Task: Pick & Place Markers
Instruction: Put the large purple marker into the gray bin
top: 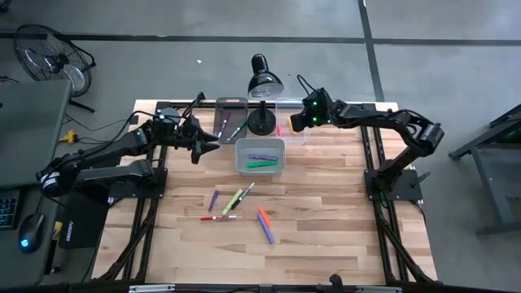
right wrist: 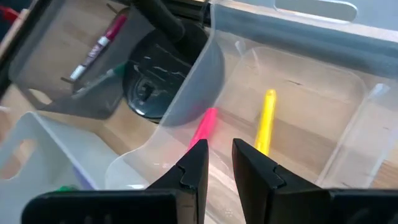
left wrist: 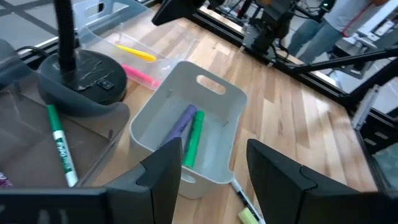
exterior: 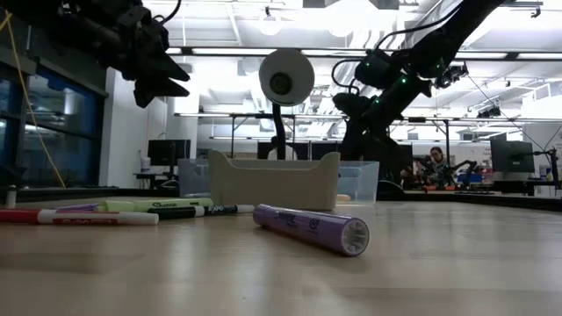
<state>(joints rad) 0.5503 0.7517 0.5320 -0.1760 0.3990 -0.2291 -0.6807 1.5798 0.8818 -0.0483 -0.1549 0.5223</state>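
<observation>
Several markers lie loose on the near half of the table: purple [top: 214, 200], yellow-green [top: 234, 201], red-and-white [top: 218, 217], orange [top: 263, 216] and another purple [top: 267, 230]. A purple [left wrist: 181, 123] and a green marker [left wrist: 194, 138] lie in the white bin [top: 260, 155]. A pink [right wrist: 204, 127] and a yellow marker [right wrist: 266, 121] lie in a clear bin [right wrist: 348, 124]. My left gripper [left wrist: 214, 177] hovers open and empty just left of the white bin. My right gripper [right wrist: 220, 163] hangs over the clear bin, empty, its fingers a narrow gap apart.
A black desk lamp stands on its round base [top: 260, 122] between a grey-tinted bin [top: 232, 118], which holds a green [left wrist: 61, 146] and a red marker [right wrist: 99, 43], and the clear bin. All three bins sit at the table's far middle. Bare wood lies around the loose markers.
</observation>
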